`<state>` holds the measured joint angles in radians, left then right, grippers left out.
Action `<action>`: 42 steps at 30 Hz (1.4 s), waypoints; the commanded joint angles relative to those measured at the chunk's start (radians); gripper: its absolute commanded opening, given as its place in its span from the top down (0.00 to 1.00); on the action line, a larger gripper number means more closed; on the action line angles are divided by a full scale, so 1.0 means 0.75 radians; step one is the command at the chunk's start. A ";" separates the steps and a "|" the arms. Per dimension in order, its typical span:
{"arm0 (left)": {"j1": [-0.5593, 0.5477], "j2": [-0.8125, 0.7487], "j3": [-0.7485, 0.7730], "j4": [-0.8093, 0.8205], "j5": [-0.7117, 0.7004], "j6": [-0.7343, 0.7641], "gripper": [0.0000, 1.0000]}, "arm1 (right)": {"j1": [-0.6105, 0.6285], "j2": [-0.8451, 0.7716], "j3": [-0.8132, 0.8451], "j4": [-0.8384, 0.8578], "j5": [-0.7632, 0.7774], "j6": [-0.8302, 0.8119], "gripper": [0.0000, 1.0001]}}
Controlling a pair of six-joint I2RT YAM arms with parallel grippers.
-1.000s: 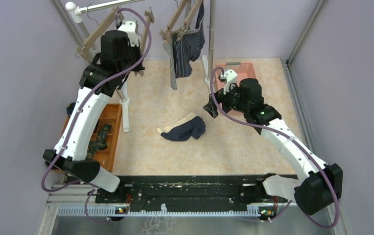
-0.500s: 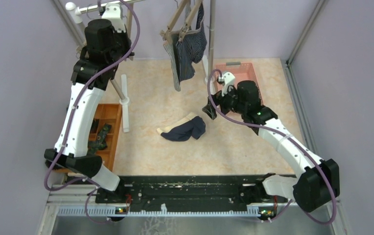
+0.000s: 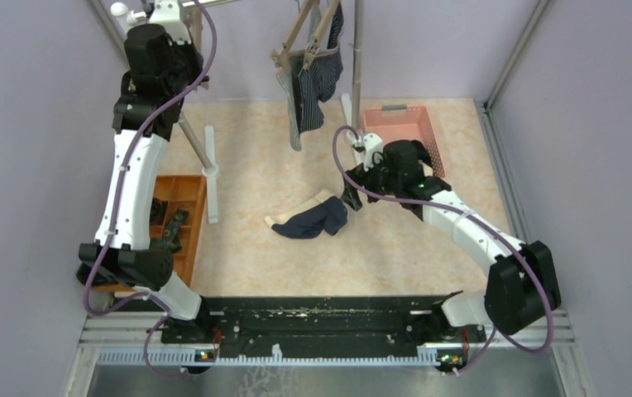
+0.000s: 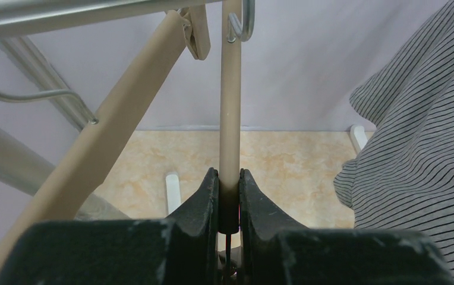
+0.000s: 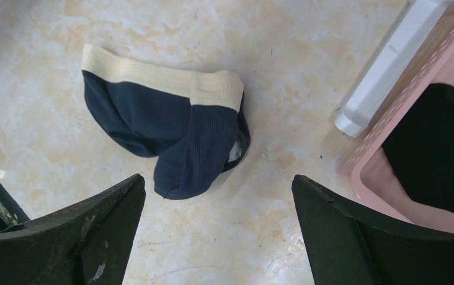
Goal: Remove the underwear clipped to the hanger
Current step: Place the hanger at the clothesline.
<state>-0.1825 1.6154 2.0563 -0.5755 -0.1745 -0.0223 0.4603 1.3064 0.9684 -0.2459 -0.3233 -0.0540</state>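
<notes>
My left gripper [image 4: 229,175] is shut on the beige wooden bar of a hanger [image 4: 230,113], held up by the metal rail [image 4: 64,15]; in the top view it is at the far left [image 3: 166,16]. Striped underwear [image 3: 308,78] stays clipped to other hangers on the rail and fills the right of the left wrist view [image 4: 421,166]. Dark navy underwear with a beige waistband [image 3: 313,219] lies crumpled on the table. My right gripper [image 5: 218,178] is open and empty, hovering just right of it [image 5: 171,124].
A pink basket [image 3: 404,124] stands at the back right, with a black garment [image 5: 438,148] inside. A white rack foot [image 5: 385,71] lies beside it. An orange tray [image 3: 182,194] with dark bundles sits at the left. The rack's posts stand behind.
My left arm has risen and swung left to the rail, still shut on the hanger bar. My right gripper has moved down towards the navy underwear on the table.
</notes>
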 commanded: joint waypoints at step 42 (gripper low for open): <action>0.053 0.084 -0.028 0.208 0.089 -0.069 0.94 | 0.093 0.344 0.055 -0.060 -0.013 -0.070 0.02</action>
<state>-0.1505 1.6962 2.0594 -0.4343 -0.1169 -0.0597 0.5144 1.5879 0.9577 -0.3222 -0.3229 -0.0956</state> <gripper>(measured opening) 0.162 0.982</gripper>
